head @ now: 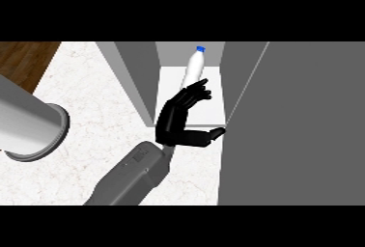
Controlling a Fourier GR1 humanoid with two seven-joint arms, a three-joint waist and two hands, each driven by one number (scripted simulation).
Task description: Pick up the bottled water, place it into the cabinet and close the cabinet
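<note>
The white plastic water bottle with the blue cap stands upright on the white floor of the grey open cabinet, and the black left hand is open, fingers partly bent, tips at the bottle's base, holding nothing. A careless pull-back could knock it over, and the grey door panel might catch the thumb when swung

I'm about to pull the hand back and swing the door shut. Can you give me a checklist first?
1. White water bottle with blue cap stands inside the grey cabinet: ok.
2. Left hand fingers partly bent, not curled round the bottle: ok.
3. Fingertips apart from the bottle: cannot tell; they overlap it in this view.
4. Hand out of the cabinet opening: not ok.
5. Path of the open grey cabinet door free: not ok; the thumb lies at its edge.
</note>
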